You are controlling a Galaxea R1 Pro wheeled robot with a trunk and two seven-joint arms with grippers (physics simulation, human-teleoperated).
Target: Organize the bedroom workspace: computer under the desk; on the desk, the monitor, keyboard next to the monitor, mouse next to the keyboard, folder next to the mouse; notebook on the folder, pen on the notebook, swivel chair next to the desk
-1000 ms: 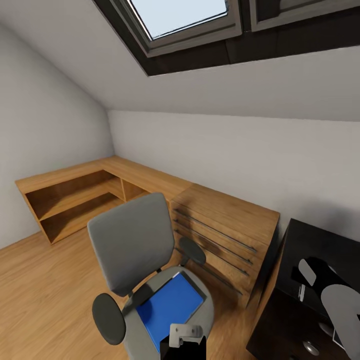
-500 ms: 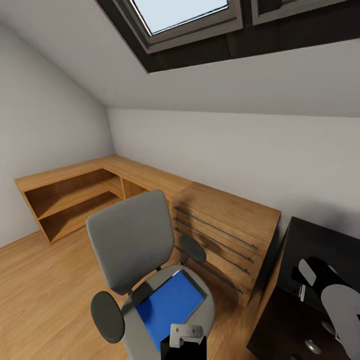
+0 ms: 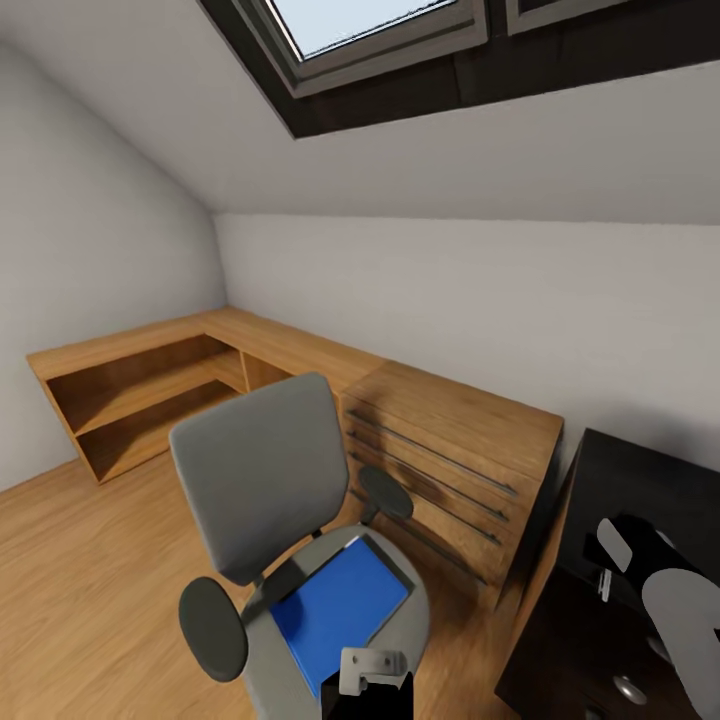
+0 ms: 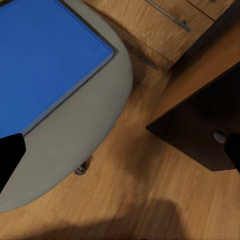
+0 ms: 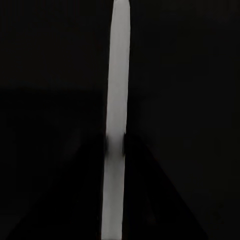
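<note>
A grey swivel chair (image 3: 262, 470) stands on the wooden floor with a blue folder (image 3: 340, 610) lying flat on its seat. My left gripper (image 3: 365, 682) hangs low, just in front of the seat's near edge. In the left wrist view the folder (image 4: 45, 60) and the grey seat (image 4: 92, 125) lie below the gripper (image 4: 120, 157), whose dark fingertips (image 4: 10, 160) sit far apart at the picture's edges, so it is open and empty. My right arm (image 3: 680, 610) hovers over black furniture. The right wrist view is dark with one pale strip (image 5: 116, 125).
A black piece of furniture (image 3: 640, 500) with round knobs (image 3: 627, 688) stands to the right of the chair. A wooden drawer unit (image 3: 450, 470) is behind the chair, joined to a low open shelf (image 3: 140, 390) along the wall. A skylight (image 3: 370, 30) sits in the sloped ceiling.
The whole head view has shifted a little, so the camera has moved. The chair and the folder keep their places relative to each other, while both arms have moved a little with the camera.
</note>
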